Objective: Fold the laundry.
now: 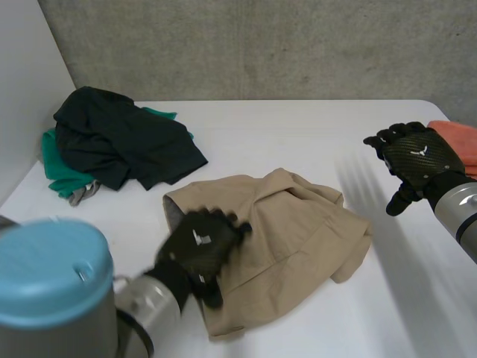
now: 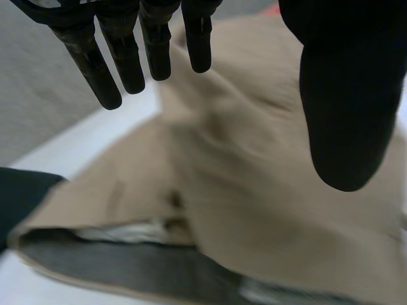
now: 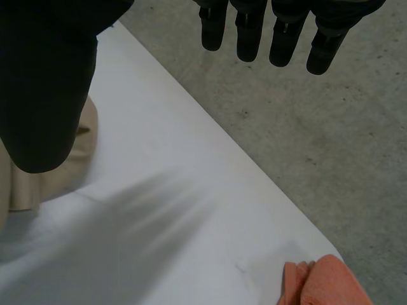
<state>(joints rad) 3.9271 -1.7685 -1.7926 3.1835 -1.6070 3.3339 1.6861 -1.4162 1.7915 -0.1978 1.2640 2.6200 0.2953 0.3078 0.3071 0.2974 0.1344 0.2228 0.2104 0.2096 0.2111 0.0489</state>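
Over the tan cloth, at its near-left part, the left hand hovers, fingers straight and spread, thumb apart, gripping nothing; it looks lined up for the grey-lined hem under its palm. The cloth lies crumpled mid-surface. The right hand, relaxed and empty, hangs over bare white beside the orange cloth. There's room at the near right, while the dark pile crowds the far left.

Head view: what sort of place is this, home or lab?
Probably a lab or test bench, not a home: a bare concrete wall, a plain white table, and a beige garment beside a dark pile.
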